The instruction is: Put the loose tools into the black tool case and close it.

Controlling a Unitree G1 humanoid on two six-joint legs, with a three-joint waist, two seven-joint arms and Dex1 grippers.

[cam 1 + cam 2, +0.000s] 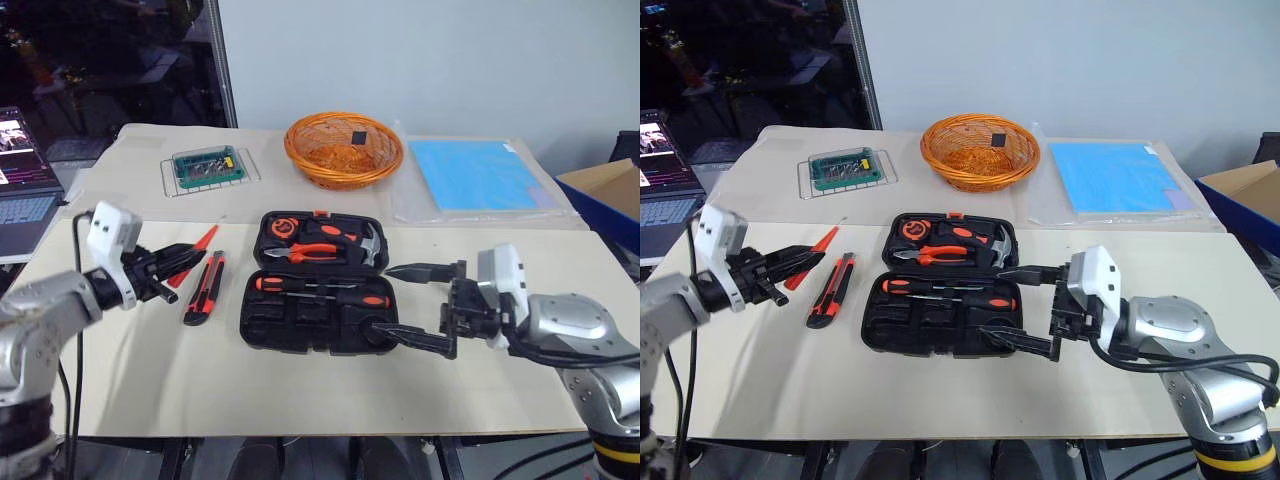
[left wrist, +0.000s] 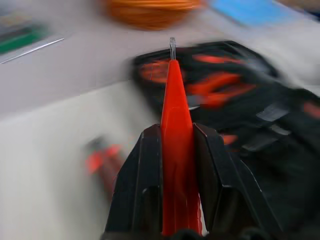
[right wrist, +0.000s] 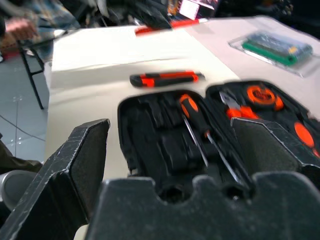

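Bare tabletop (image 1: pixel 140 380) around the open black tool case (image 1: pixel 318 325) (utility knife (image 1: pixel 204 287) alongside).

A long table (image 1: pixel 150 390) covered in a pale beige sheet runs across the foreground, with a second beige-covered surface (image 1: pixel 130 160) butting against its far edge. Behind them stands a plain pale grey-blue wall (image 1: pixel 420 60). To the left of the wall a grey metal post (image 1: pixel 224 60) frames a dark glass pane (image 1: pixel 110 60) full of dim reflections. An open laptop (image 1: pixel 22 190) with a lit screen sits at the far left. A blue-sided cardboard box (image 1: pixel 610 195) stands at the right edge.
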